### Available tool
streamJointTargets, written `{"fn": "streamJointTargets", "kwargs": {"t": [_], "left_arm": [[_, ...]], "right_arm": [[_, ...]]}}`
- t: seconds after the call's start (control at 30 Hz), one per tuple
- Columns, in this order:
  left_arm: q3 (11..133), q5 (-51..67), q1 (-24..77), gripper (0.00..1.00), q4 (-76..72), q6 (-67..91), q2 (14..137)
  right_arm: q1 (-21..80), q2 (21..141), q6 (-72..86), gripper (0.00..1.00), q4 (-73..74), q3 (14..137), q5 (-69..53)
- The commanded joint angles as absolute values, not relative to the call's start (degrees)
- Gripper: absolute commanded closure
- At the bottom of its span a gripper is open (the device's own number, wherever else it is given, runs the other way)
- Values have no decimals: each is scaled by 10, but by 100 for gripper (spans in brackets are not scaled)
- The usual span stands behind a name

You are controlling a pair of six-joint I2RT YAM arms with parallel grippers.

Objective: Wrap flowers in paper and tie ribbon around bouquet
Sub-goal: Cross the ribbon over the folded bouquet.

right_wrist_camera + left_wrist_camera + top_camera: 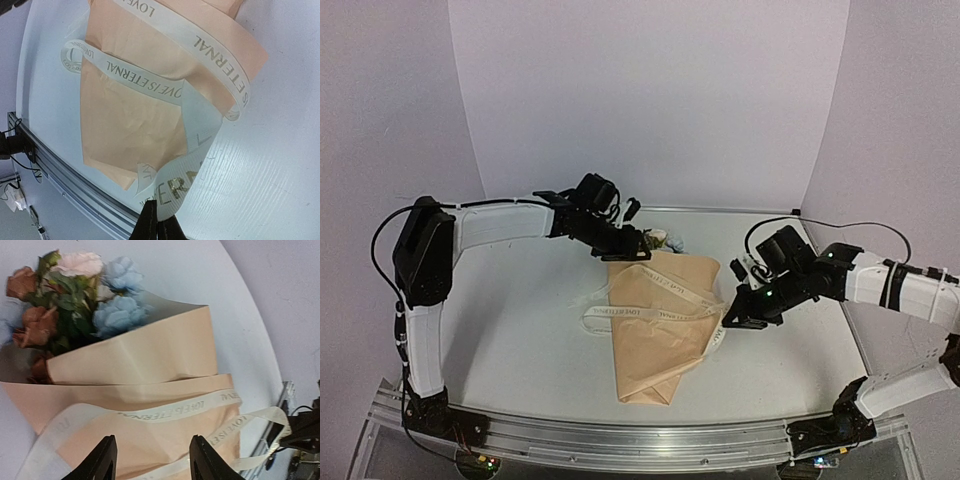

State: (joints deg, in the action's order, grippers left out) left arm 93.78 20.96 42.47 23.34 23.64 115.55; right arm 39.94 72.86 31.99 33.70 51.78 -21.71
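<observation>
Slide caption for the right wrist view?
Right gripper pinches one end of the lettered ribbon, which loops across the kraft-paper bouquet.

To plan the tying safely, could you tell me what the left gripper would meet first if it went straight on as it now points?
Most likely the ribbon lying across the bouquet, just ahead of the left gripper, though depth is unclear.

The paper (655, 330) is being shown as matt tan kraft, faintly creased. The ribbon (145, 82) is being seen as thin cream cloth, slightly sheer, with printed lettering. The table (520, 330) is being presented as smooth, matt white, and its front rail (620, 440) as brushed metal.
</observation>
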Motion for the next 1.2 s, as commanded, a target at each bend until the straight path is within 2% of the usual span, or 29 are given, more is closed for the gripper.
{"fn": "streamJointTargets", "kwargs": {"t": [0.0,0.13,0.43,0.7,0.77,0.93,1.07,1.17], "left_arm": [[993,68,428,46,356,90,1170],[997,59,427,43,363,43,1178],[1022,79,424,43,371,1,1226],[1025,53,420,48,338,1,1240],[1023,52,420,53,332,1,1241],[997,32,419,87,314,11,1214],[954,-27,419,100,295,39,1162],[917,-68,420,100,292,66,1112]], "right_arm": [[403,713,298,100,389,538,-206],[403,714,297,100,391,539,-208],[403,718,294,100,393,551,-209],[403,710,296,100,395,546,-202],[403,710,296,100,395,548,-201],[403,711,288,100,410,567,-188],[403,714,271,100,440,592,-176],[402,715,258,100,471,612,-169]]}}
